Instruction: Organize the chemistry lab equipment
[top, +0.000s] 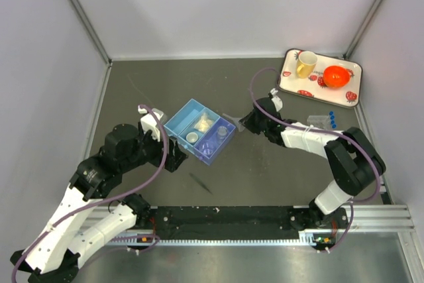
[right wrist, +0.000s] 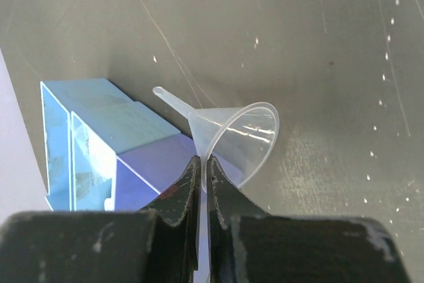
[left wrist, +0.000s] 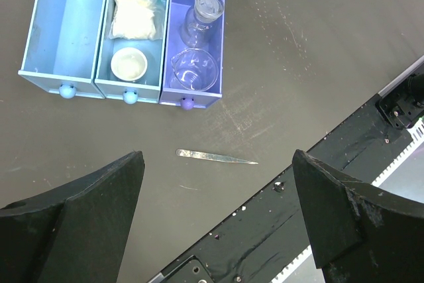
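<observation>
— What has the right gripper (right wrist: 202, 164) got?
— It's pinched tight on the rim of the clear plastic funnel (right wrist: 228, 130). The stem points away from the fingers, just beside the blue three-compartment tray (right wrist: 99, 130).
— And the left gripper (left wrist: 217, 164)?
— Spread wide, empty, on the tray's near side. The left arm is nearer.

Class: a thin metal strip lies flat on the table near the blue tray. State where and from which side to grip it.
Probably from straight above, pinching the metal strip across its narrow width near the broader end: it lies flat and tapers to a point, leaving nothing to catch from the side.
</observation>
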Available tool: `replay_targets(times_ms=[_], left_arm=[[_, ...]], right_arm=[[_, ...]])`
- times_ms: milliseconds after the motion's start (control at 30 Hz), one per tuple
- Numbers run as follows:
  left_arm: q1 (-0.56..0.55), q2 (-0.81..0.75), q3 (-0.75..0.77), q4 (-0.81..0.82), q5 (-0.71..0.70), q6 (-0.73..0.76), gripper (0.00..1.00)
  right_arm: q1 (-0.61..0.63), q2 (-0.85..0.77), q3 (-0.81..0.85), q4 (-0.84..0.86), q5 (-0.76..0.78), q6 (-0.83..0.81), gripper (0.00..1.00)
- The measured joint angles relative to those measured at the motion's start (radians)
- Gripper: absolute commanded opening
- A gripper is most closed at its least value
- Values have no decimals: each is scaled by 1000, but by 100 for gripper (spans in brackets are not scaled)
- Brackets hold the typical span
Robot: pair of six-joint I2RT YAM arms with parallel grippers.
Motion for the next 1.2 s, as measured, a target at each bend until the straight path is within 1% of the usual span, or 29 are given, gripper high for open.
replay_targets(times_ms=[133,300,433,567,767,967,1100,1200], left_arm=[[0,0,0,0,0,0,99],[0,1,0,0,2,0,99],[0,1,1,0,3,0,99],[0,1,6,0,5,0,99],[0,5,10,0,6,0,99],[0,4,10,-1,5,0,99],[0,3,10,-2,4,0,99],[0,0,10,-4,4,0,99]], right_arm=[[0,-19,40,-57,25,-84,0],[0,-99,111,-161,45,-239,0],[-1,-132,256,-235,2,-417,0],[-2,-116,430,-320,-102,-574,0],[-3,-7,626,-365,-258,-727,0],[-3,204,792,-404,-421,-817,0],[0,304,853,-421,-515,-875,0],[16,346,890,-440,-556,-945,0]])
